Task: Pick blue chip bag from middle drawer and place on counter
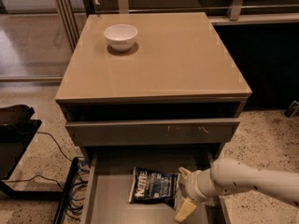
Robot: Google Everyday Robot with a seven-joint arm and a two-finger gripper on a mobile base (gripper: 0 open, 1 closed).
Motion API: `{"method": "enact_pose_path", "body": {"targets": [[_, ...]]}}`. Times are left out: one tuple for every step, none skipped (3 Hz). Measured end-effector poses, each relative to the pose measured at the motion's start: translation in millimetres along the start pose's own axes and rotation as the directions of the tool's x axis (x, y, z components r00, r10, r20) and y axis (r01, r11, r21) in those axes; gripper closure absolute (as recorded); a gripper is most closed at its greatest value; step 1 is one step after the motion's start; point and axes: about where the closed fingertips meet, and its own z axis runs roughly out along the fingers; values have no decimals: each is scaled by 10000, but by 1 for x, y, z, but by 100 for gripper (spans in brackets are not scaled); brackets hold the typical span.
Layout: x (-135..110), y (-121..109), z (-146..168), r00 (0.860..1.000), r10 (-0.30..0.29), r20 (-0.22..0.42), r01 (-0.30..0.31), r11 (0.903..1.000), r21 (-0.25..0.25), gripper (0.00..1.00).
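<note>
The blue chip bag (153, 186) lies flat on the floor of the open middle drawer (112, 204), white "Kettle" lettering at its left end. My gripper (183, 194) reaches in from the right on a white arm, low in the drawer right at the bag's right edge. One cream finger (185, 210) points down toward the front and another (184, 172) shows behind it. The counter (182, 59) is the glossy beige top slab above.
A white bowl (120, 35) stands at the counter's back left. The drawer above, with a scratched front panel (154, 131), overhangs the back of the middle drawer. Cables (70, 190) and a black stand (14, 143) are on the terrazzo floor at left.
</note>
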Motion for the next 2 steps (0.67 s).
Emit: {"method": "enact_pose_path", "body": {"targets": [[19, -8, 37, 9990, 427, -146, -420, 9981, 447, 0], [25, -30, 69, 9940, 1093, -64, -1082, 9893, 978, 0]]}}
